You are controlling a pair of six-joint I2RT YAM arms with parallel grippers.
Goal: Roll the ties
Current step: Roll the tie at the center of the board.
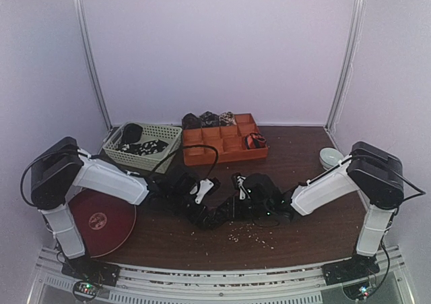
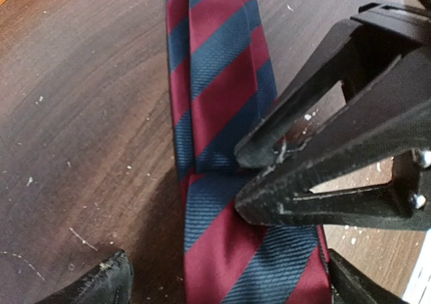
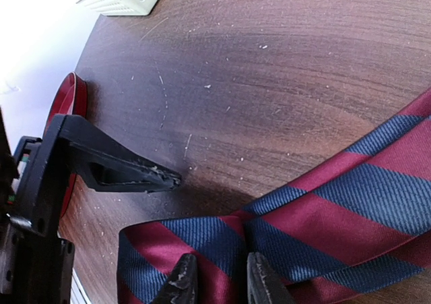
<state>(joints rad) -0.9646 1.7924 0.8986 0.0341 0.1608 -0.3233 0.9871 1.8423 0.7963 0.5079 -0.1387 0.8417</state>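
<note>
A red-and-navy striped tie (image 2: pixel 222 81) lies on the brown table, folded over on itself. My left gripper (image 2: pixel 232 284) is open, its fingers (image 2: pixel 111 280) standing wide on either side of the tie's band without touching it. My right gripper (image 3: pixel 219 284) is shut on the tie (image 3: pixel 350 203), pinching a raised fold between its fingertips (image 3: pixel 182 280). In the left wrist view the right gripper (image 2: pixel 249 179) comes in from the right onto the fold. From above, the left gripper (image 1: pixel 204 188) and right gripper (image 1: pixel 239 185) meet at mid-table over the dark tie (image 1: pixel 212 216).
An orange compartmented tray (image 1: pixel 202 157) at the back holds a rolled tie (image 1: pixel 254 141). More ties (image 1: pixel 209 119) lie behind it. A pale lattice basket (image 1: pixel 172 134) holds dark ties at back left. A red round plate (image 1: pixel 101 220) sits near left, a white bowl (image 1: pixel 330 158) far right.
</note>
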